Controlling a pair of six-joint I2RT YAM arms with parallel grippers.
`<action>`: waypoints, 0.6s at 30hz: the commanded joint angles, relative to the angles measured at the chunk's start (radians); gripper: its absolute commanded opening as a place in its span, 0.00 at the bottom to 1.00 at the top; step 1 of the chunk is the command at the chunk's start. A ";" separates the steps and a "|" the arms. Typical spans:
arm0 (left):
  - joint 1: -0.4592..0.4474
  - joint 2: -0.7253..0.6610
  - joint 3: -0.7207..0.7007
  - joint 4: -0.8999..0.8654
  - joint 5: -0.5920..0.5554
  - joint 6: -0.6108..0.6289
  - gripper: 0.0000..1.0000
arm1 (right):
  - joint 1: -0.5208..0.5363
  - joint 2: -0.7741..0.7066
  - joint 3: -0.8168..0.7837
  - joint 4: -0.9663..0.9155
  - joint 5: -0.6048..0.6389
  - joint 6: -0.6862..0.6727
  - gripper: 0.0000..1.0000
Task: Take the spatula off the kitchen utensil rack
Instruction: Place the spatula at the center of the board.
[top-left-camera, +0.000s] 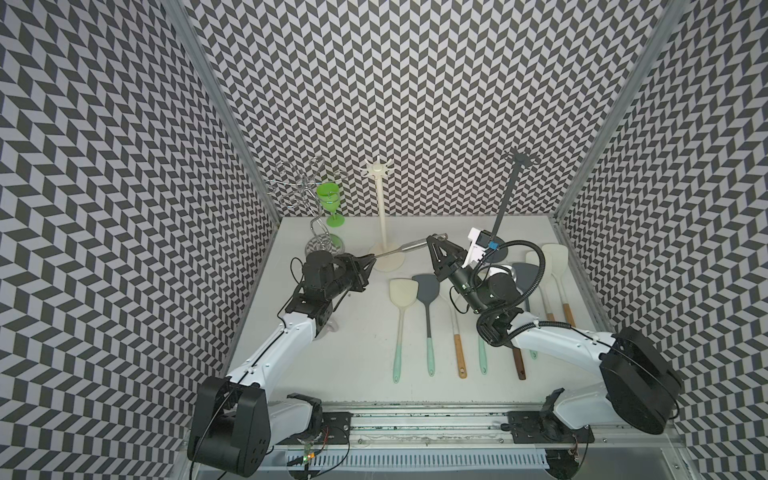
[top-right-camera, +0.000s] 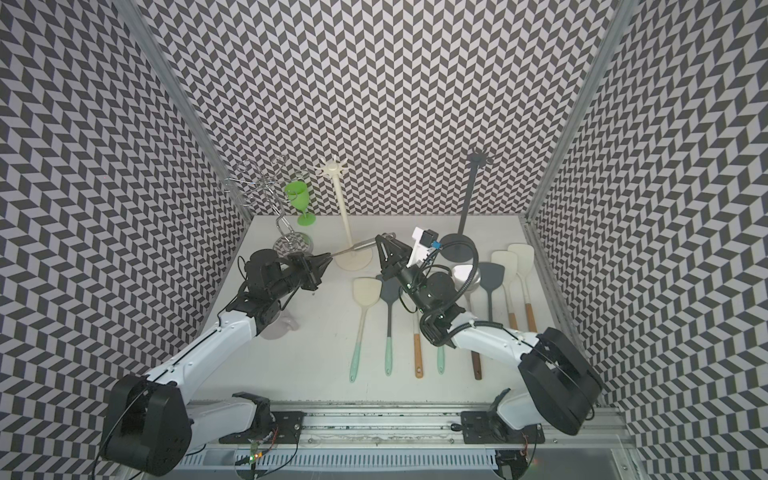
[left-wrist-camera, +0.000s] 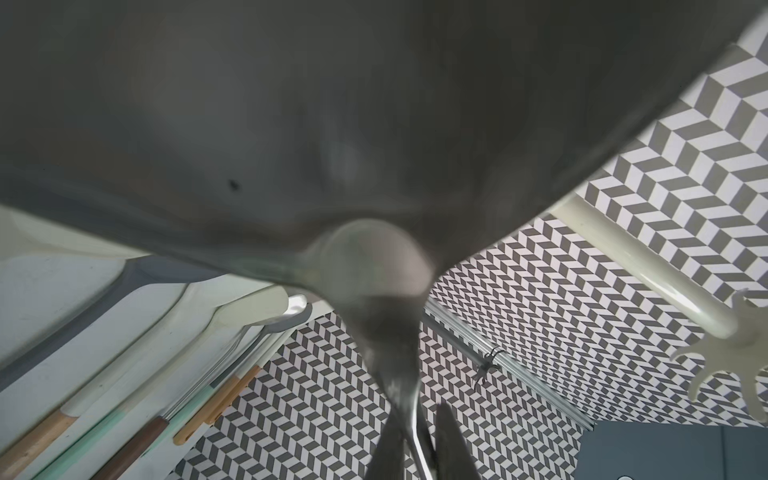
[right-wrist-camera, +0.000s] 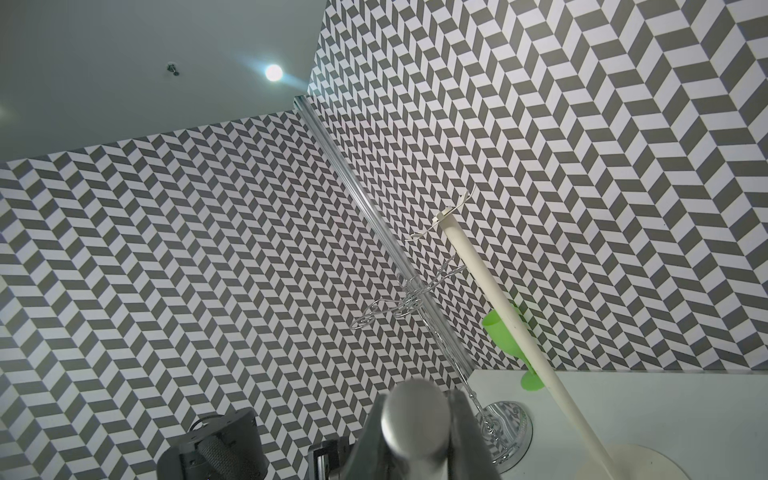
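1. My right gripper (top-left-camera: 436, 238) is clenched on the thick end of the steel spatula's (top-left-camera: 405, 248) handle. From the right wrist, the round steel butt (right-wrist-camera: 415, 419) sits tight between the two fingers.
2. My left gripper (top-left-camera: 371, 258) is closed on the thin shaft at the spatula's other end. From the left wrist, the fingers (left-wrist-camera: 453, 444) pinch the shaft and the blurred grey blade (left-wrist-camera: 291, 124) fills most of the view.
3. The steel spatula spans the gap between my two grippers in both top views (top-right-camera: 359, 248). It is lifted off the table (top-left-camera: 353, 353) and slopes slightly up toward the right gripper.
4. It crosses just in front of the foot of the cream rack (top-left-camera: 381, 199), well below the hooks at the rack's top.
5. The black rack (top-left-camera: 509, 191) stands behind my right arm, near the back wall.
6. A wire stand (top-left-camera: 309, 183) with a green goblet (top-left-camera: 330, 199) beside it stands in the back left corner.
7. The other spatulas (top-left-camera: 401, 299) lie in a row on the table, handles toward me. My right arm covers several of them.
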 joint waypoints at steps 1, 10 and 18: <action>0.004 0.035 0.037 -0.004 0.006 0.061 0.00 | 0.008 -0.066 -0.012 0.156 -0.023 0.004 0.00; 0.016 0.038 0.088 -0.064 -0.077 0.234 0.00 | 0.021 -0.178 -0.126 0.055 -0.048 -0.048 0.09; 0.070 -0.010 0.116 -0.208 -0.157 0.426 0.00 | 0.021 -0.313 -0.154 -0.257 -0.050 -0.171 0.62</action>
